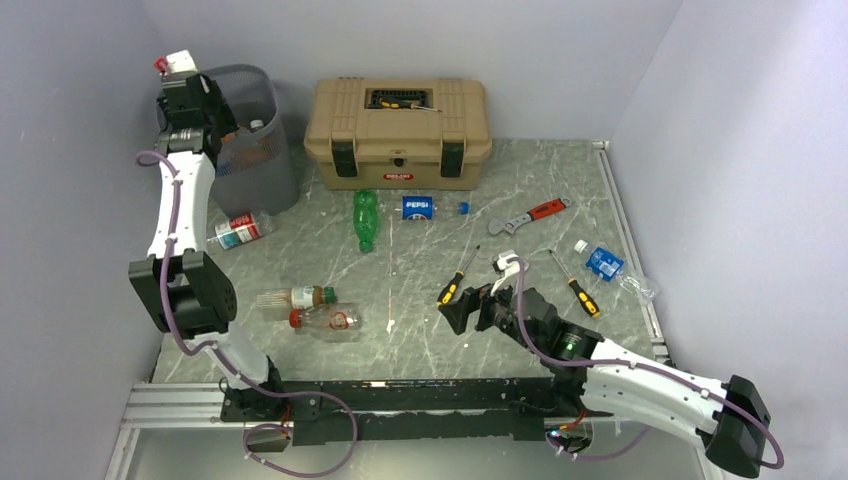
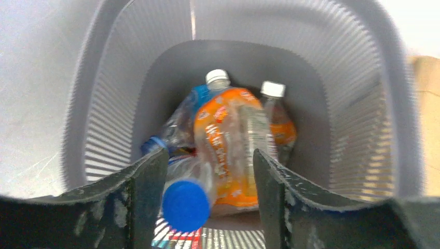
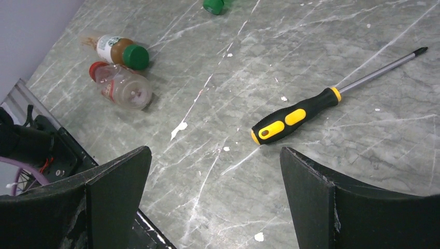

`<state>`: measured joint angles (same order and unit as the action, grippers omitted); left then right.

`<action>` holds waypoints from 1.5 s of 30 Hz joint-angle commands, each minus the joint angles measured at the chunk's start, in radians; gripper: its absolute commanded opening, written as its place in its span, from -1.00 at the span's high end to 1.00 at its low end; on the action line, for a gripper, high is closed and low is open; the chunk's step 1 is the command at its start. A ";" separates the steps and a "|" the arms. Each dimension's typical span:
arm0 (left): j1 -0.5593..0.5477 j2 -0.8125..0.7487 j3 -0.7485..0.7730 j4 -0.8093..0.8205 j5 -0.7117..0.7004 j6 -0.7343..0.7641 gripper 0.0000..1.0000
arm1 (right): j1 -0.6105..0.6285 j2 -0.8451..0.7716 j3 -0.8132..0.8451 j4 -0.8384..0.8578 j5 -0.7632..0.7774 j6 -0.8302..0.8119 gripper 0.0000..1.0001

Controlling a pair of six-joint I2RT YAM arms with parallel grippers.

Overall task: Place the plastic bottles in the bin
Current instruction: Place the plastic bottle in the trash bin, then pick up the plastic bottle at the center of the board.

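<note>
Left wrist: left gripper (image 2: 207, 155) points at a slant into the bin (image 2: 363, 104). Jaws part-open, nothing clamped that I can see. My read: it's moving over the mouth so a drop lands inside.
Between its fingers: orange-label bottle (image 2: 228, 140) and blue-capped bottle (image 2: 186, 205) sit down in the bin, apparently loose. Can't rule out the blue cap grazing the left finger.
Bin contents: also a white-capped bottle (image 2: 275, 119) toward the back wall and a crushed clear one under the pile. At least four in.
Bin spot: far-left corner of the table (image 1: 420, 330). Likely why the left arm does the dumping.
Right gripper (image 3: 214, 151): jaws full wide, empty, hanging low over the near-right part of the table. Black-yellow screwdriver (image 3: 296, 116) lies just ahead of it, but that's a tool, not ours.
On table, left: red-white label bottle (image 1: 238, 230) at the bin's foot by the left edge. Green-capped bottle (image 1: 300, 297) and red-capped bottle (image 1: 325, 320) lie side by side toward the near-left corner.
On table, middle: green bottle (image 1: 365, 218) and Pepsi bottle (image 1: 420, 207) in front of the toolbox (image 1: 398, 130), which sits at the far edge.
On table, right: blue-label clear bottle (image 1: 610, 265) near the right edge, out of the left arm's easy reach.
Progress: six visible outside the bin, so somewhere short of half done.
Next, my guess: the red-white one at the bin's foot is the shortest trip for the left arm.
</note>
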<state>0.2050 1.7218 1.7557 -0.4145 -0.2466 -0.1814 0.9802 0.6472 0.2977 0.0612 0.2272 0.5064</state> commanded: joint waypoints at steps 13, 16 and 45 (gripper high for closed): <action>-0.341 -0.365 0.077 0.092 0.029 0.061 -0.99 | -0.003 0.050 0.151 -0.022 0.078 -0.074 -0.99; -0.447 -0.520 -0.094 0.104 0.114 0.057 -0.99 | -0.005 0.063 0.180 -0.044 0.112 -0.100 -0.99; -0.518 -0.917 -0.894 0.094 0.094 -0.180 -0.93 | -0.078 1.183 0.784 0.278 -0.027 -0.024 -0.70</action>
<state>-0.3092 0.8635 0.8982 -0.3950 -0.0307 -0.3180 0.9028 1.7359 0.9726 0.2768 0.2054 0.4648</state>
